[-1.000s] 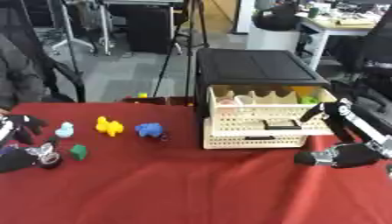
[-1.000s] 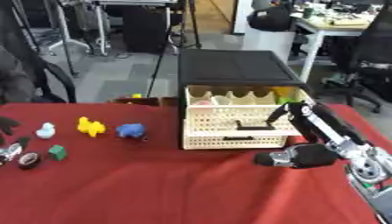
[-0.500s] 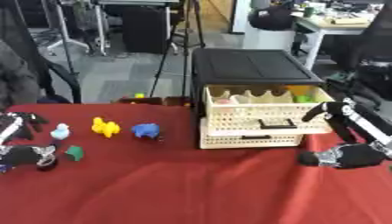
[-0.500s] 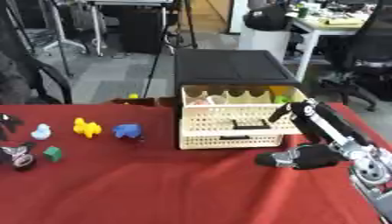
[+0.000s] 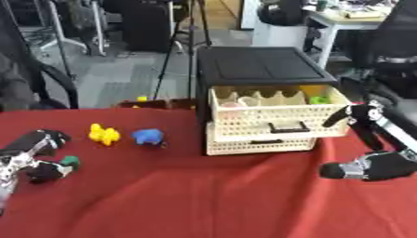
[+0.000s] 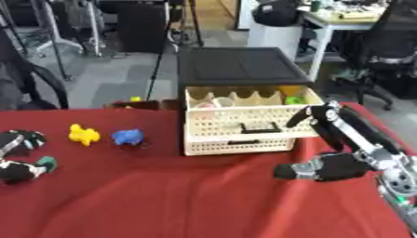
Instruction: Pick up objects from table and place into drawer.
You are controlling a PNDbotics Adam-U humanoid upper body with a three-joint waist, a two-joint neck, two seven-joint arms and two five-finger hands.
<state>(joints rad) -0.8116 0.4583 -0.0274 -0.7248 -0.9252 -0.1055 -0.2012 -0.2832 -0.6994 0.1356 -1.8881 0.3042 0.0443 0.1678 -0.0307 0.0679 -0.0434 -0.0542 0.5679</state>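
Two hands seen: right hand (image 6: 330, 139) released beside open drawer (image 6: 248, 115); left hand (image 5: 36, 155) curled around green piece (image 5: 70, 161) at 9 o'clock.

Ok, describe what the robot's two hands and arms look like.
The right hand is black, with jointed fingers and silver-grey segments near the thumb tip; its forearm is silver-grey metal with dark parts. The left hand is also mostly black, with pale silver-white links along the fingers. No cables or markings can be made out.
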